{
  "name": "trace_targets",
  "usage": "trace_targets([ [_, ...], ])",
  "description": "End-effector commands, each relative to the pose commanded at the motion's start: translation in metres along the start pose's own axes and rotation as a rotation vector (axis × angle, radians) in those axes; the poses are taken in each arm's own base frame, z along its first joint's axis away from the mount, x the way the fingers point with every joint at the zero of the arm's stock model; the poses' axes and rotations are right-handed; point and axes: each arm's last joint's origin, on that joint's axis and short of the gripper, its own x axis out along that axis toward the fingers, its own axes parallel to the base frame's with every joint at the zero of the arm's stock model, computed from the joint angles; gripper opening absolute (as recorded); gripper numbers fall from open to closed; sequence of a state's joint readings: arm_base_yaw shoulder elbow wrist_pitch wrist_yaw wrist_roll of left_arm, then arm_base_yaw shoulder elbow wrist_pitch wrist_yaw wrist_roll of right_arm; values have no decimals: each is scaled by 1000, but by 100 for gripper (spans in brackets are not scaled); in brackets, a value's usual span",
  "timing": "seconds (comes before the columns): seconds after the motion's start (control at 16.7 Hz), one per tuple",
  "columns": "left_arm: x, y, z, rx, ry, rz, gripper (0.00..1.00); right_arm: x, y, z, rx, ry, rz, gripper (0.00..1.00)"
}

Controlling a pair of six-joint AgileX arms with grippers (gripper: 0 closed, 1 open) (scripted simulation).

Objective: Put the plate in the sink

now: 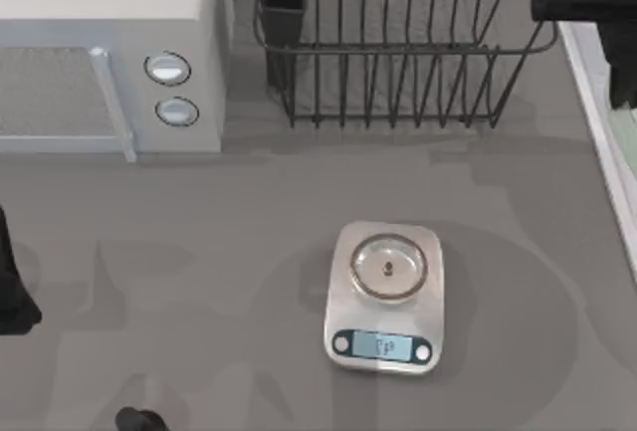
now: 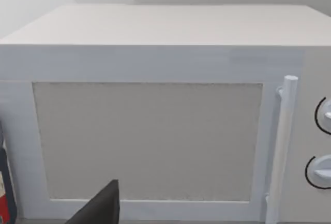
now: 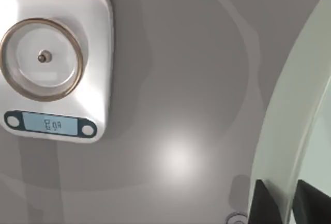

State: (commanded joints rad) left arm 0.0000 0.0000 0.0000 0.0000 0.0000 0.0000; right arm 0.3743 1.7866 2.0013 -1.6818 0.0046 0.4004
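Observation:
The plate [image 3: 282, 125] is a pale mint-green disc, and its curved rim crosses the right wrist view. My right gripper [image 3: 283, 198] is shut on that rim, one dark finger [image 3: 261, 200] on each side. In the top view my right arm [image 1: 587, 3] reaches in at the far right, over the sink [image 1: 595, 112], whose light raised rim runs down the table's right edge. My left arm [image 1: 10, 292] is parked at the left edge, facing the microwave.
A white microwave [image 1: 109, 63] stands at the back left. A black wire dish rack [image 1: 398, 43] is at the back middle. A steel kitchen scale [image 1: 386, 297] with a round pan sits mid-table. Bare grey counter lies between the scale and the sink.

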Motion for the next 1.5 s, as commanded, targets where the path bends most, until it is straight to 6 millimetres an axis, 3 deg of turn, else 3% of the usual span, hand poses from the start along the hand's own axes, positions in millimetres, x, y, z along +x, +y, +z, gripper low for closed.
trace_targets([
  [0.3,0,0,0,0,0,0,100,3,1,4,-3,5,-2,0],
  [0.54,0,0,0,0,0,0,100,19,-13,47,-5,27,-18,0],
  [0.66,0,0,0,0,0,0,100,39,-27,82,-7,42,-26,0],
  [0.84,0,0,0,0,0,0,100,85,-63,136,-9,70,-35,0],
  [1.02,0,0,0,0,0,0,100,132,-109,171,-10,88,-37,0],
  [1.26,0,0,0,0,0,0,100,165,-153,186,-11,94,-36,0],
  [1.5,0,0,0,0,0,0,100,167,-156,187,-11,94,-36,0],
])
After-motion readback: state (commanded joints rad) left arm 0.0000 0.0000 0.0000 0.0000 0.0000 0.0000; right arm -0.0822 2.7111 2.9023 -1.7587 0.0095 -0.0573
